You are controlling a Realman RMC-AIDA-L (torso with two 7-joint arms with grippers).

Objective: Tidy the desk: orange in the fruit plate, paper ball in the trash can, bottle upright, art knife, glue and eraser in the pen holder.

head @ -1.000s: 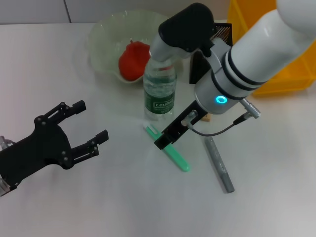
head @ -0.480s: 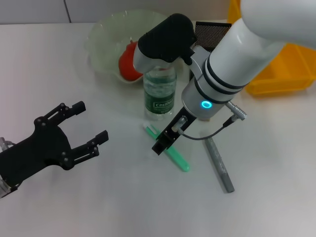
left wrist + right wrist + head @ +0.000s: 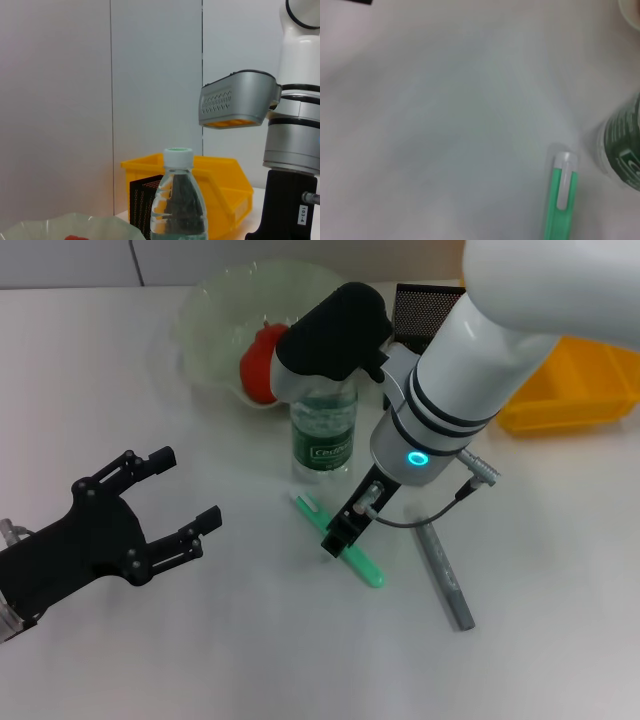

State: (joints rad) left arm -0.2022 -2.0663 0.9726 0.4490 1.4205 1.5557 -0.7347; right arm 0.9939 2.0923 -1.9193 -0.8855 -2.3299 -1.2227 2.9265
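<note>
The bottle (image 3: 323, 435) stands upright mid-desk, its dark green label bearing white lettering too small to read. Just beyond it, the orange (image 3: 262, 362) lies in the fruit plate (image 3: 215, 325). The pen holder (image 3: 425, 310) and the trash can (image 3: 570, 385) stand far right. The right gripper (image 3: 340, 537) hangs over the green art knife (image 3: 345, 542); its finger spread cannot be told. The left gripper (image 3: 170, 490), fingers spread, hovers over open desk near left. A grey glue stick (image 3: 443, 575) lies right of the knife.

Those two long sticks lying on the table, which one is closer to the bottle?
The bright green stick is closer; one end lies just in front of the upright bottle. The grey stick lies farther out, on the robot's right side.
</note>
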